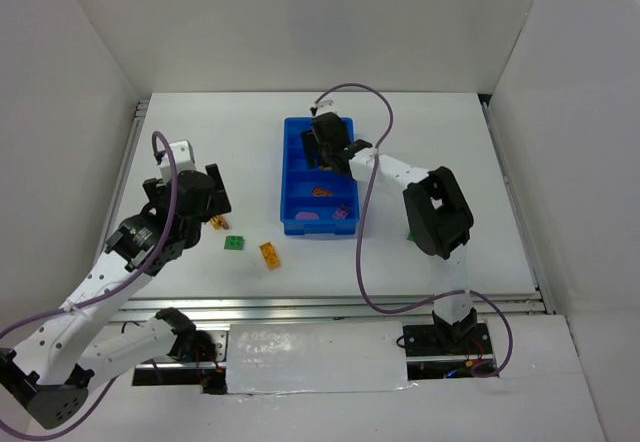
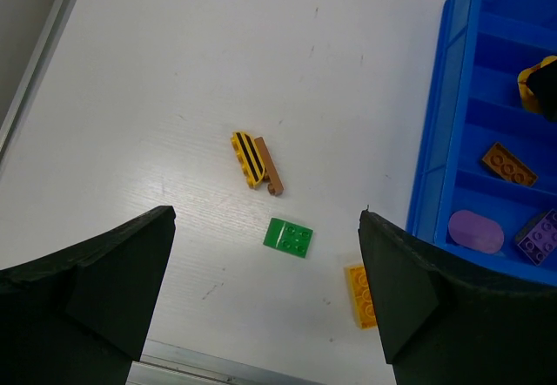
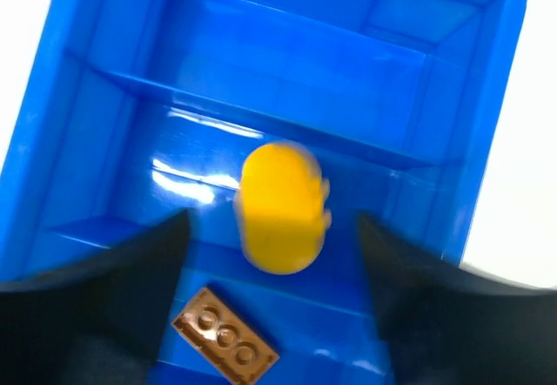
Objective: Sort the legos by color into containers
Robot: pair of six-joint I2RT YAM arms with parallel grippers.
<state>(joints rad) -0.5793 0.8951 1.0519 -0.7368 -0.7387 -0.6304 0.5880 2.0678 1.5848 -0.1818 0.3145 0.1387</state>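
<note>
The right end effector [image 3: 271, 221] is parked over the blue tray [image 3: 487, 97] with its fingers spread apart. A blurry yellow rounded lego [image 3: 283, 206] is seen between them, touched by neither. A brown brick [image 3: 226, 341] is sat in the next compartment nearer, and purple pieces [image 2: 476, 231] are found in the nearest one. Left of the tray, a green brick [image 2: 289, 238], an orange brick [image 2: 359, 293] and a striped piece [image 2: 248, 158] pressed against a tan bar [image 2: 271, 169] are scattered on the table [image 2: 174, 71]. The left end effector [image 2: 265, 218] is held wide open above them, with nothing gripped.

- Blue tray [image 3: 104, 80]: divided into compartments, under the right claw [image 3: 274, 228].
- Yellow rounded piece [image 3: 283, 206]: blurred, between that claw's jaws.
- Brown brick [image 3: 226, 346]: flat in the next compartment.
- Green brick [image 2: 288, 238]: flat beneath the left claw [image 2: 265, 219]; orange brick [image 2: 359, 296] near it.
</note>
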